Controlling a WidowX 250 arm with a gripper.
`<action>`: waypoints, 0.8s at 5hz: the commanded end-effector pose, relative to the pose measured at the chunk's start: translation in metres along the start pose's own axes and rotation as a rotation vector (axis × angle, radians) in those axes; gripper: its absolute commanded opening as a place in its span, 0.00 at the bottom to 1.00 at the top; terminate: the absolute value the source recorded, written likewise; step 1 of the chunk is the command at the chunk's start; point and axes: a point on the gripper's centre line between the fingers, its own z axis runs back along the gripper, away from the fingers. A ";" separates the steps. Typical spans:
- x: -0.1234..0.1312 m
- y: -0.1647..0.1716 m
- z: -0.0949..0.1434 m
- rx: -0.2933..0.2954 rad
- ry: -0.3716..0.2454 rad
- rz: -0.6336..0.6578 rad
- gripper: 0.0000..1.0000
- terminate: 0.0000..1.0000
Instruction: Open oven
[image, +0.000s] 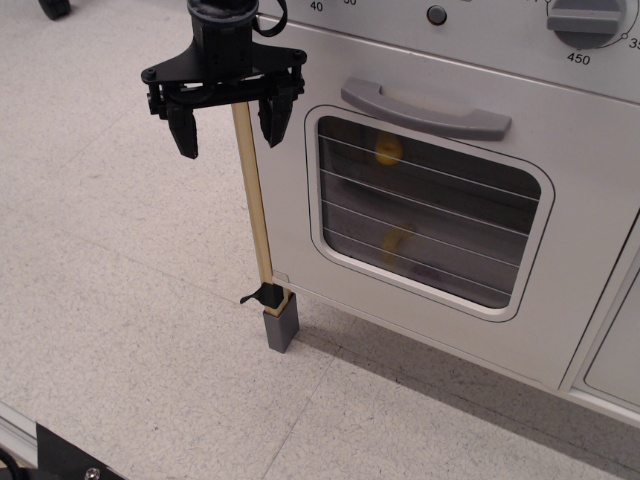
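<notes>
One white toy oven (450, 230) stands shut, its grey bar handle (425, 108) running lengthwise across the door. The black gripper (226, 118) hangs left, fingers spread wide, empty.

The oven (470, 230) runs off the top and right edges, so its full width and its top panel cannot be seen. The dial (590, 22) is cut by the top edge, and only some numbers show. Behind the window (430, 215), yellowish shapes are too dim to name. The arm above the gripper (228, 122) leaves the frame.
</notes>
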 end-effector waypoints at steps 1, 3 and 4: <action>0.000 0.000 0.000 0.000 0.000 0.000 1.00 0.00; -0.007 -0.035 0.030 -0.168 0.087 0.353 1.00 0.00; -0.010 -0.056 0.039 -0.220 0.100 0.419 1.00 0.00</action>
